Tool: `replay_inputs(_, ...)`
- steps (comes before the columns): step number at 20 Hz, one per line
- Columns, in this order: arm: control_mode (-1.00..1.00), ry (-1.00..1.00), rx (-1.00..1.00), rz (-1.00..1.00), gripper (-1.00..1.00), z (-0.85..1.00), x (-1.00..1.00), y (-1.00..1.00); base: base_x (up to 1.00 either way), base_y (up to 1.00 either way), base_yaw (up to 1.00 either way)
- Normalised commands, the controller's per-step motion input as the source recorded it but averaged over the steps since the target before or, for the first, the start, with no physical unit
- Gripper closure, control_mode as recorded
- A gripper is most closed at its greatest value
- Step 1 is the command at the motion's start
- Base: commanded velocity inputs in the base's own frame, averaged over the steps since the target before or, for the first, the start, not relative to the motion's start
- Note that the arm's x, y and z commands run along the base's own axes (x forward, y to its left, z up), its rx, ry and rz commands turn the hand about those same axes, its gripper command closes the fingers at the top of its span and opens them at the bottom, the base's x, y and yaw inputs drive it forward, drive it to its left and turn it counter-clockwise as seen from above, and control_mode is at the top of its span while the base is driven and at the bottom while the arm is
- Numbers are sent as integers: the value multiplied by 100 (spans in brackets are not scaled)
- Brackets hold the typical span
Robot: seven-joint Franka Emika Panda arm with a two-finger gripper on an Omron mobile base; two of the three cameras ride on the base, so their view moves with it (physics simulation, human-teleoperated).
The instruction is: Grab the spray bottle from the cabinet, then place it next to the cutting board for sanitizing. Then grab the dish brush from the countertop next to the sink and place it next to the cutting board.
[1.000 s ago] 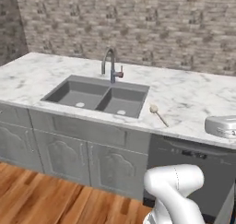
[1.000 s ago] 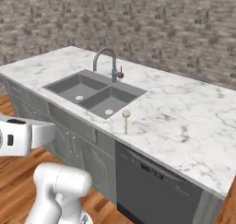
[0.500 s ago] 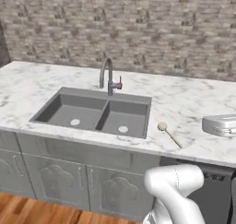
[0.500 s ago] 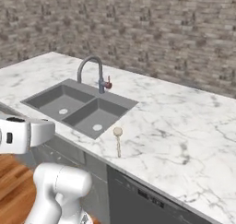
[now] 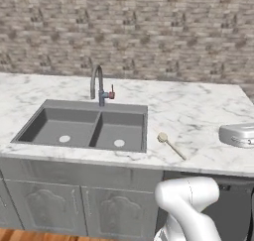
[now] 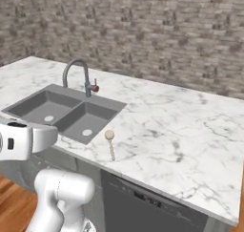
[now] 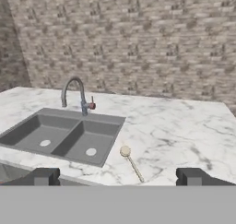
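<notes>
The dish brush (image 5: 171,146) lies flat on the white marble countertop (image 5: 203,111) just right of the sink (image 5: 94,105), its round cream head toward the wall. It also shows as the dish brush (image 6: 110,144) and, in the hand view, as the dish brush (image 7: 131,162) ahead of my gripper (image 7: 117,178). The gripper is open and well short of the brush, with nothing between its fingertips (image 7: 45,177). The spray bottle, the cabinet and the cutting board are out of view.
The gooseneck faucet (image 5: 97,84) with a red detail stands behind the double-basin sink. My own silver hand shows at the right edge of the left base view. Grey base cabinets (image 5: 74,205) and a dishwasher front (image 6: 147,202) lie below. A brick wall (image 5: 149,27) backs the counter.
The whole picture has shifted: the base has driven up to the counter and turned, so sink and brush show larger. The brush has stayed where it lay. The gripper stays open.
</notes>
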Motion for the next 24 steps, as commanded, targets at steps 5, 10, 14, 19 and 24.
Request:
replay_inputs(5, 100, 0, 0, 0, -100, 0, 0, 0, 33, 19, -24)
replay_inputs(10, 100, 0, 0, 0, -100, 0, 0, 0, 27, 8, -13)
replay_inputs(14, -100, 18, 0, -6, -100, 0, 18, 0, 0, 0, 0)
replay_inputs(19, -100, 35, 0, 0, -100, -11, 53, 0, 0, 0, 0)
replay_inputs(24, -100, 26, -6, 0, -100, -33, 46, 0, 0, 0, 0)
